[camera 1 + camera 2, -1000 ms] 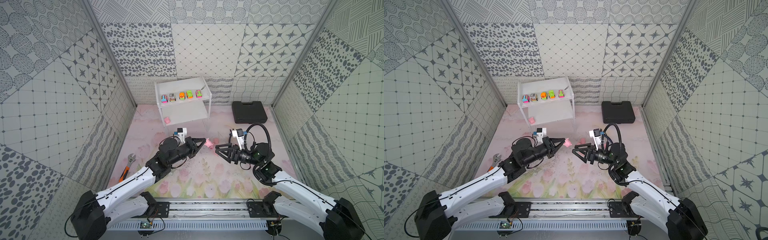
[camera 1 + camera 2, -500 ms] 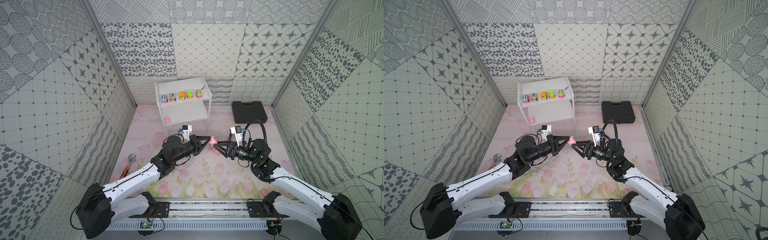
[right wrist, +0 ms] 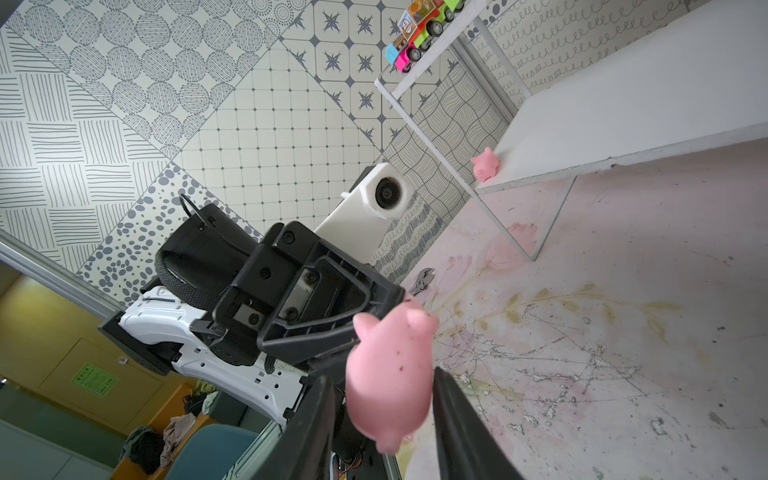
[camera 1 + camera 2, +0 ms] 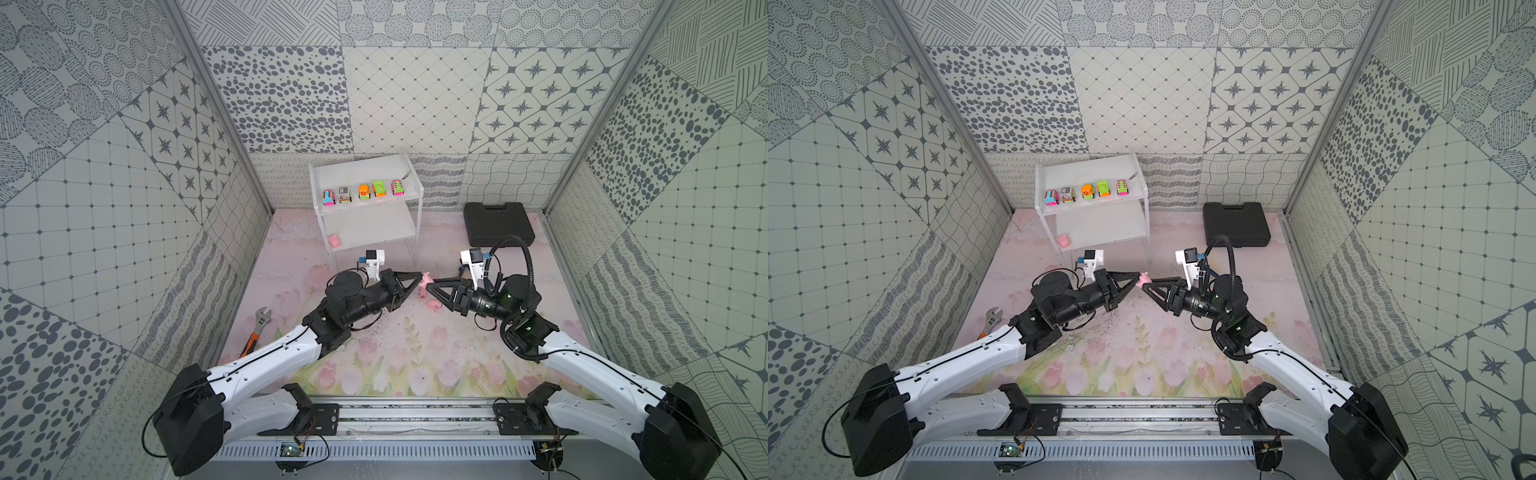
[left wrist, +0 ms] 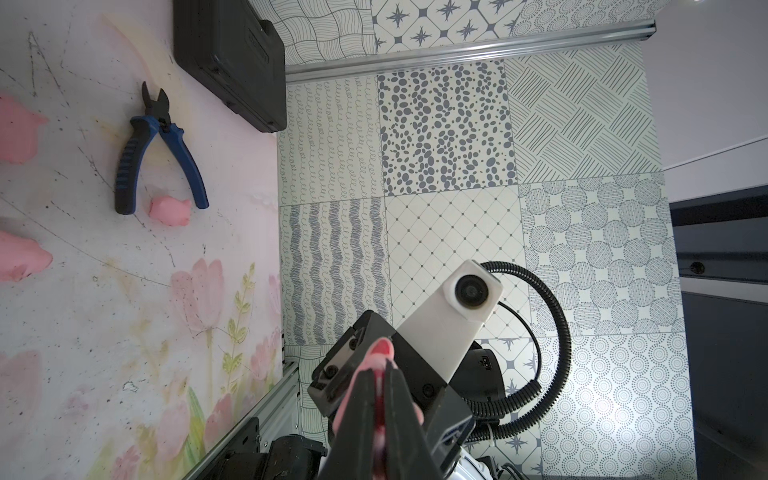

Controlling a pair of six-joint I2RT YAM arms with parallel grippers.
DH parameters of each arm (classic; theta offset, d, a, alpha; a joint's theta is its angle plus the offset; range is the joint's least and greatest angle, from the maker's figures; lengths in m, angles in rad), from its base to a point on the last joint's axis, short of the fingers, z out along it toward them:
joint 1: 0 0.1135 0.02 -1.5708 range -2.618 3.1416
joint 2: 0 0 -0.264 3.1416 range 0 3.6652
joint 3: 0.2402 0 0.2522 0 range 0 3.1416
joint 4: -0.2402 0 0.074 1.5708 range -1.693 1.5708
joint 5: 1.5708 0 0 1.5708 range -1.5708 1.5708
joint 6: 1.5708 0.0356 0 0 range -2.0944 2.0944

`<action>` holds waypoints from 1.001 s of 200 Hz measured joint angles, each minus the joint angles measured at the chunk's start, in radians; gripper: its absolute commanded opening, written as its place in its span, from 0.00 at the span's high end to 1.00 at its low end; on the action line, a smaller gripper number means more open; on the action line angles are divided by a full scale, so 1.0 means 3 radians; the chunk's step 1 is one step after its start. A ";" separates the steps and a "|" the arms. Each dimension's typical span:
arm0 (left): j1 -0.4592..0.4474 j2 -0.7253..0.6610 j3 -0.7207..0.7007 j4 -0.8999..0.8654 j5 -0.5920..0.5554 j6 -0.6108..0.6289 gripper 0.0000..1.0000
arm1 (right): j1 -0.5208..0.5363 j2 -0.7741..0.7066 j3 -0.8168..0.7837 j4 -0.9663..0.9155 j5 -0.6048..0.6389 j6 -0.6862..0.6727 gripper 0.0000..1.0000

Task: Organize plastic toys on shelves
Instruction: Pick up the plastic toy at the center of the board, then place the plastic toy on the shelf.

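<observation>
My left end effector (image 4: 417, 277) is pinched almost shut on a small pig (image 4: 425, 279), holding it in the air above the tabletop (image 4: 415, 345), in front of the shelves (image 4: 365, 226) and between my two arms. The pig is soft pink and rounded, with little ears, stubby legs and a few dark specks on its side. My right end effector (image 4: 432, 286) has its jaws part open on either side of the pig's body, one finger against its flank and a gap showing at the other. A second pig (image 4: 333, 240) sits on the lower board, and five toy cars (image 4: 363, 192) line the top board.
</observation>
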 measured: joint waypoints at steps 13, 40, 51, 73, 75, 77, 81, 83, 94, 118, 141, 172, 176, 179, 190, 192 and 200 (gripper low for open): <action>0.0000 -0.0006 -0.0004 -0.0001 0.0000 0.0000 0.90 | -0.0003 0.0000 0.0000 -0.0022 0.0003 -0.0015 0.61; 0.0000 -0.0033 -0.0014 -0.0010 -0.0003 0.0011 0.90 | -0.0009 -0.0004 0.0000 -0.0055 0.0011 -0.0060 0.66; 0.0000 -0.0041 -0.0017 -0.0014 -0.0003 0.0019 0.90 | -0.0009 -0.0004 0.0001 -0.0061 0.0010 -0.0067 0.70; -0.0001 -0.0043 -0.0018 -0.0025 -0.0003 0.0034 0.89 | -0.0009 -0.0004 0.0003 -0.0074 -0.0001 -0.0088 0.80; -0.0001 -0.0043 -0.0018 -0.0027 -0.0001 0.0034 0.88 | -0.0009 -0.0004 0.0003 -0.0074 -0.0004 -0.0080 0.81; -0.0001 -0.0043 -0.0018 -0.0027 -0.0001 0.0036 0.88 | -0.0009 -0.0004 0.0003 -0.0083 -0.0004 -0.0079 0.81; -0.0003 -0.0045 -0.0018 -0.0028 -0.0001 0.0038 0.87 | -0.0009 -0.0004 0.0003 -0.0085 -0.0005 -0.0084 0.81; -0.0003 -0.0045 -0.0018 -0.0028 -0.0001 0.0038 0.87 | -0.0009 -0.0004 0.0003 -0.0090 -0.0005 -0.0083 0.82; -0.0003 -0.0051 -0.0018 -0.0029 -0.0001 0.0056 0.82 | -0.0009 -0.0004 0.0004 -0.0104 -0.0013 -0.0088 0.82; -0.0001 -0.0131 -0.0018 -0.0086 -0.0024 0.0095 0.58 | -0.0015 -0.0004 0.0010 -0.0132 -0.0013 -0.0114 0.82; 0.0008 -0.0434 -0.0022 -0.0367 -0.0141 0.0200 0.51 | -0.0015 -0.0004 0.0020 -0.0207 0.0000 -0.0196 0.81; 0.0196 -0.1218 -0.0121 -0.1153 -0.0562 0.0259 0.51 | 0.0043 0.0065 0.0117 -0.0392 0.0106 -0.0460 0.80; 0.0248 -0.1354 -0.0146 -0.1301 -0.0632 0.0258 0.51 | 0.0069 0.0094 0.0149 -0.0415 0.0139 -0.0515 0.80; 0.0277 -0.1425 -0.0159 -0.1381 -0.0666 0.0257 0.51 | 0.0099 0.0134 0.0179 -0.0435 0.0169 -0.0563 0.80; 0.0427 -0.1768 -0.0225 -0.1781 -0.0843 0.0257 0.51 | 0.0205 0.0258 0.0291 -0.0511 0.0285 -0.0706 0.80; 0.0459 -0.1832 -0.0235 -0.1864 -0.0879 0.0259 0.51 | 0.0234 0.0295 0.0320 -0.0523 0.0313 -0.0745 0.80; 0.0558 -0.2051 -0.0267 -0.2146 -0.0992 0.0261 0.51 | 0.0341 0.0423 0.0423 -0.0571 0.0445 -0.0874 0.80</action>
